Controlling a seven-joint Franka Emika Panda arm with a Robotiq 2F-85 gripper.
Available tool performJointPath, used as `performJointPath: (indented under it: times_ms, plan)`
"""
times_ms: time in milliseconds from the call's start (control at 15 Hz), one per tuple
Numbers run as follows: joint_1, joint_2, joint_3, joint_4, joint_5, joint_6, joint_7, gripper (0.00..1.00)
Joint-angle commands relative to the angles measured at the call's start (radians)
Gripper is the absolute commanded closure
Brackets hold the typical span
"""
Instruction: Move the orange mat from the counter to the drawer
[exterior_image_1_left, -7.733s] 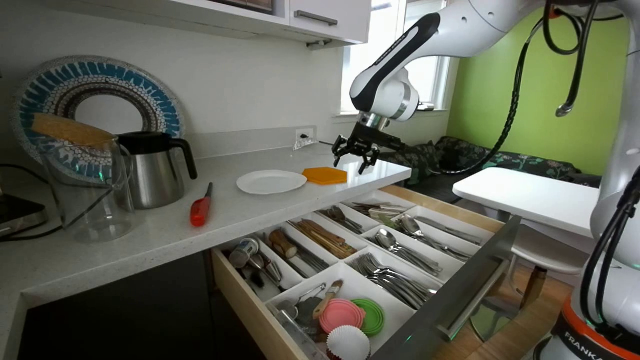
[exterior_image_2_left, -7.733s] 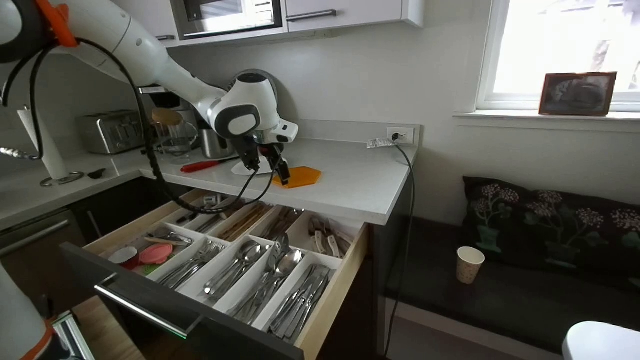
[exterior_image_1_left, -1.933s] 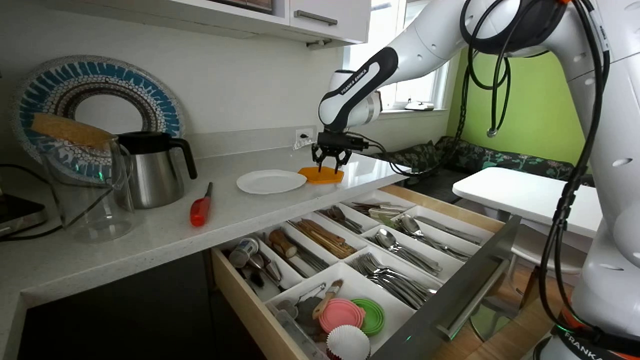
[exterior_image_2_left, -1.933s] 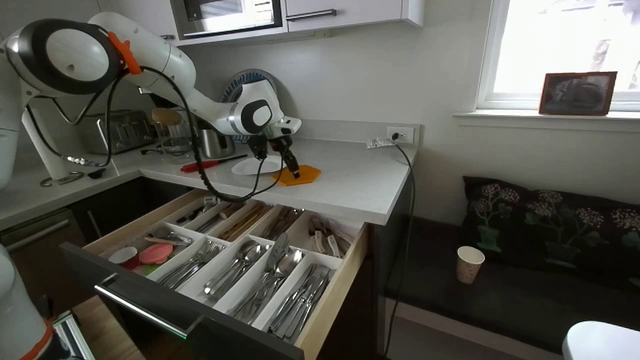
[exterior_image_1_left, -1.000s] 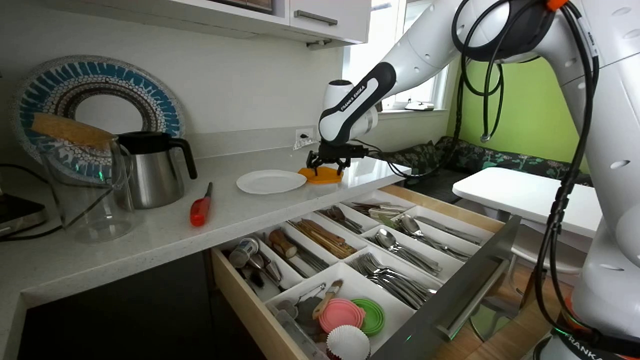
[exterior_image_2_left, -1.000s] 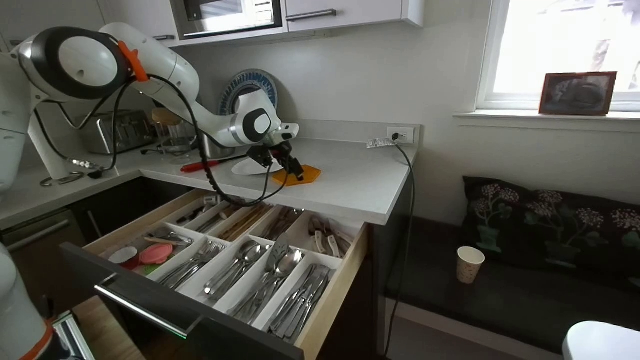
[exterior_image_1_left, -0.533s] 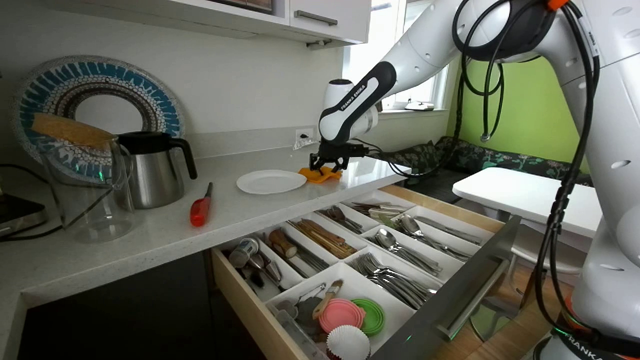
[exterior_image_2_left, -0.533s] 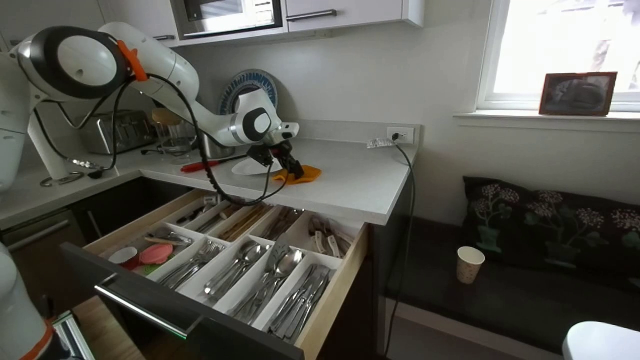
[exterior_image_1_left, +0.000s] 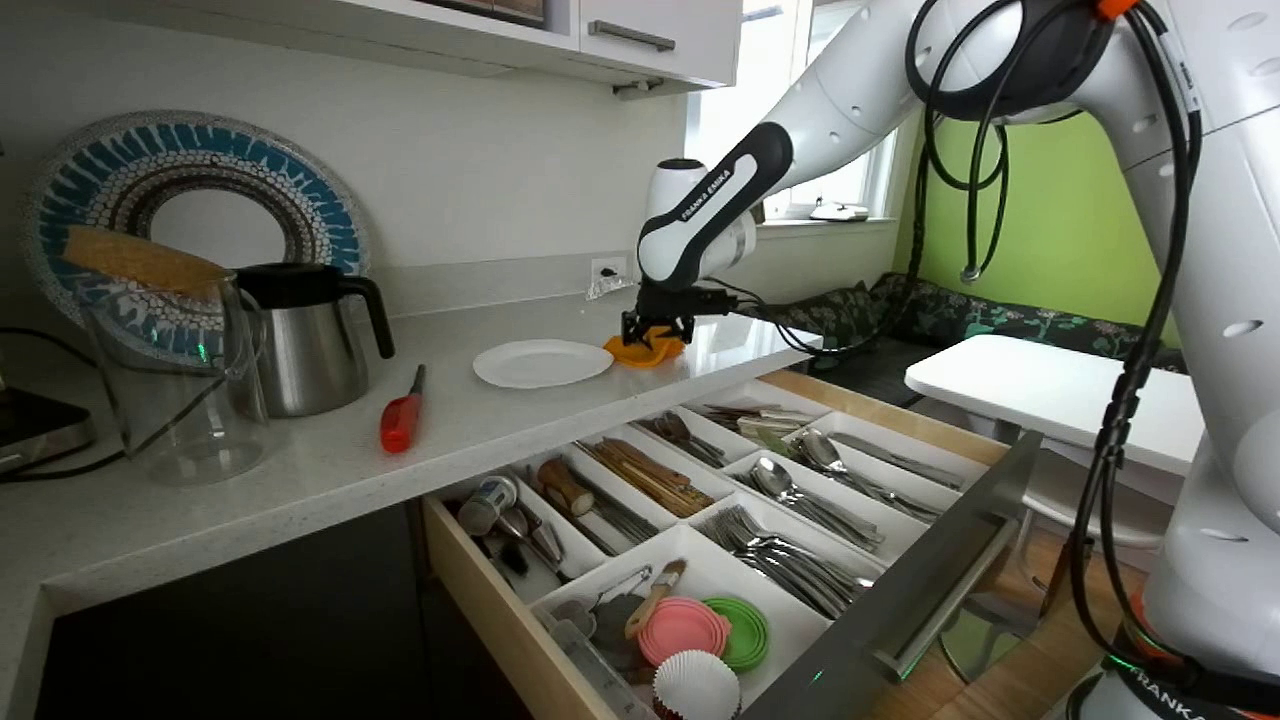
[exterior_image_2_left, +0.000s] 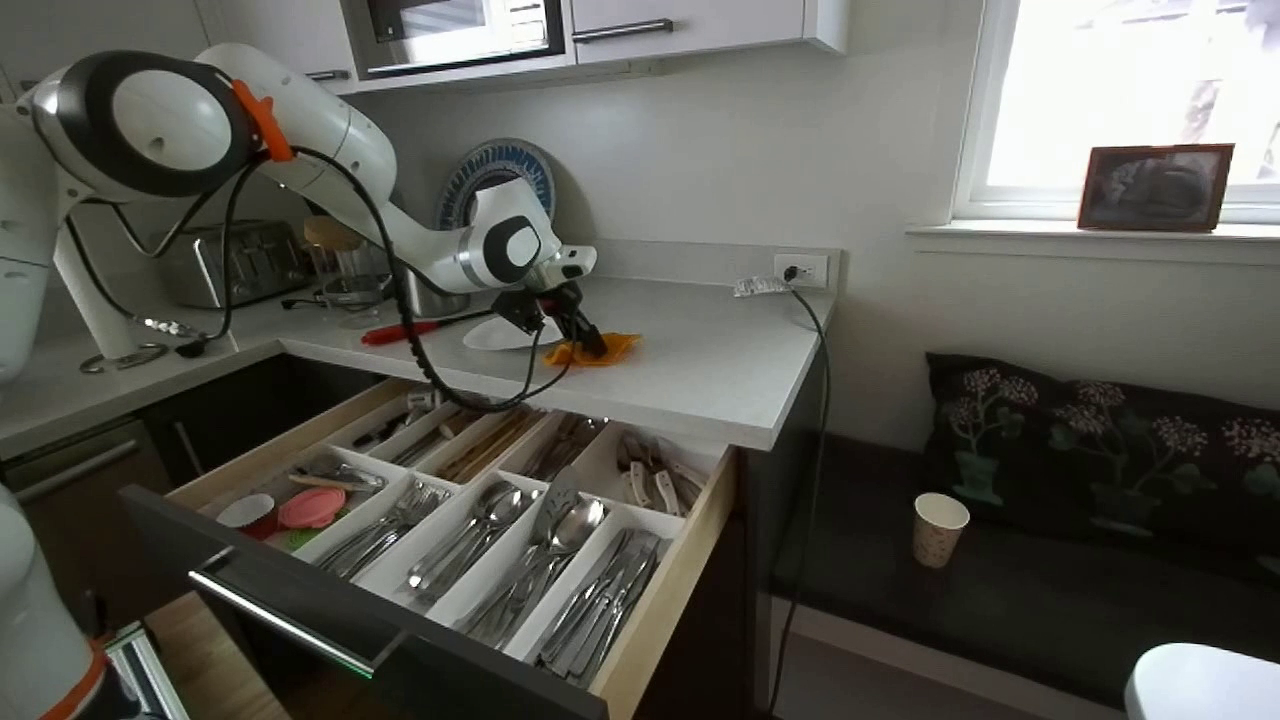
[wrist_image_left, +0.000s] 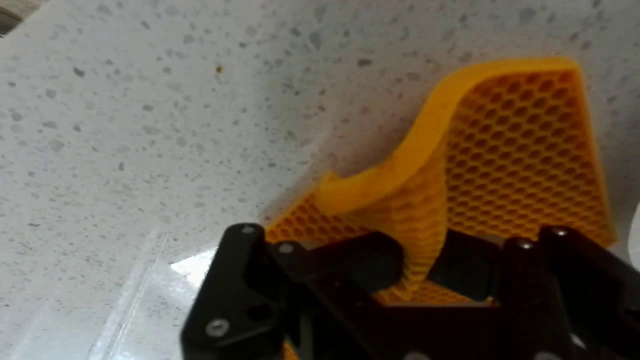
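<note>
Bright orange, with a honeycomb texture, the mat (wrist_image_left: 525, 165) lies on the white counter (exterior_image_1_left: 500, 430) beside the plate; both exterior views show it there. My gripper (wrist_image_left: 417, 265) points down over its middle, its two black fingers (wrist_image_left: 370, 262) shut on the mat. Pinched between them, the mat is buckled up into a fold while its outer parts still rest on the counter. In an exterior view the gripper (exterior_image_2_left: 592, 347) hides part of the mat. Below the counter edge the drawer (exterior_image_2_left: 680, 570) stands pulled out, its white compartments full of cutlery.
A white plate (exterior_image_1_left: 540, 363) sits close to the mat. Farther along the counter are a red lighter (exterior_image_1_left: 400, 420), a steel carafe (exterior_image_1_left: 310, 345) and a glass jug (exterior_image_1_left: 190, 400). Pink (exterior_image_1_left: 684, 630) and green (exterior_image_1_left: 742, 632) round items lie in a drawer compartment.
The arm came down onto the mat. Over the last second the fingers have closed from wide apart, and the flat mat has bunched up between them. The arm has hardly moved meanwhile.
</note>
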Motion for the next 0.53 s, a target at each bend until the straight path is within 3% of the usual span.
performJointPath:
  times_ms: [0, 200, 467]
  plan:
    - [0.008, -0.088, 0.002, -0.083, 0.014, -0.025, 0.009, 1.00]
    - [0.006, -0.153, -0.016, -0.144, -0.009, -0.006, 0.031, 1.00]
    - [-0.050, -0.266, -0.013, -0.236, 0.025, -0.022, 0.021, 1.00]
